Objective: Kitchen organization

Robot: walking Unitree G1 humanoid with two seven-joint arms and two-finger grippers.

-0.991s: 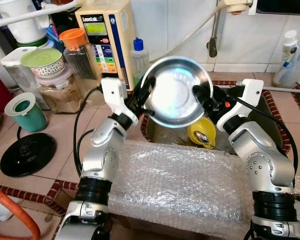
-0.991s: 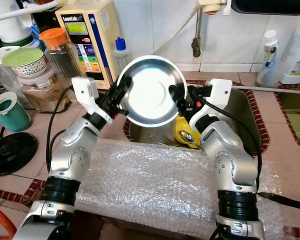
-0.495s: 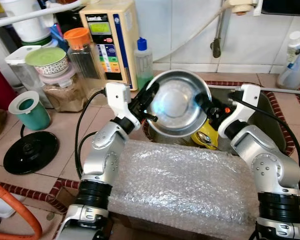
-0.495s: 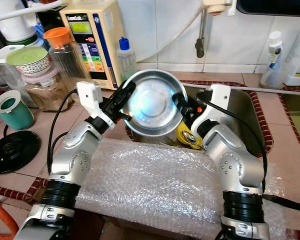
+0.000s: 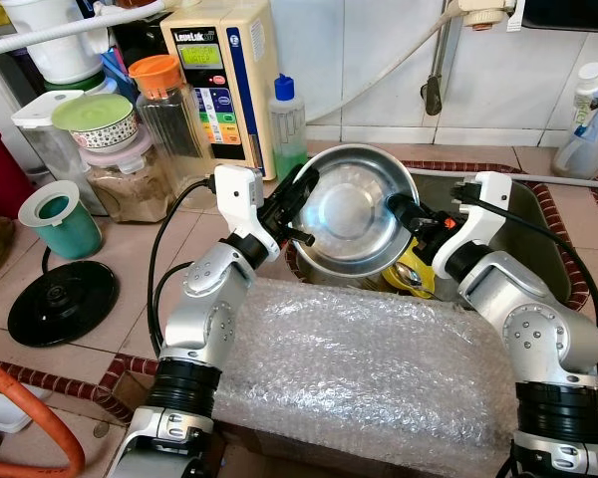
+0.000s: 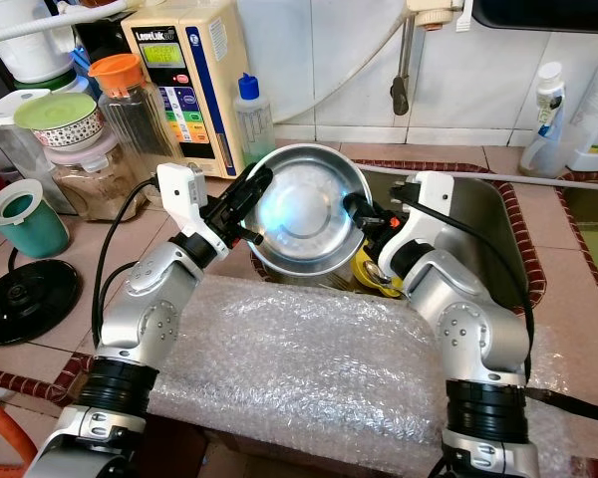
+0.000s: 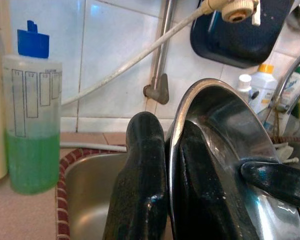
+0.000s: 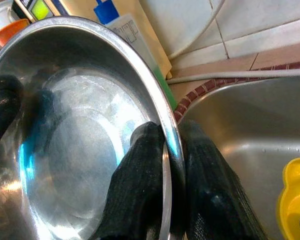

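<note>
A shiny steel bowl [image 5: 351, 212] hangs tilted over the left end of the sink [image 5: 526, 221], its hollow facing me. My left gripper [image 5: 297, 199] is shut on the bowl's left rim, one finger [image 7: 140, 190] outside and one inside. On the opposite rim my right gripper [image 5: 401, 211] is shut too, with its fingers [image 8: 140, 190] pinching the steel edge. Below the bowl, in the sink, lies a yellow cup [image 5: 415, 275] with a spoon in it.
Bubble wrap [image 5: 369, 358] covers the counter edge in front. A water machine [image 5: 219, 70], a green soap bottle [image 5: 287, 124], jars [image 5: 159, 105], a teal cup [image 5: 60, 219] and a black lid [image 5: 60, 304] stand at the left. Bottles [image 5: 583, 115] stand at the right.
Both grippers have lowered the bowl toward the sink and tipped it flatter; it was held higher and more upright a second ago. The camera shifted slightly.
</note>
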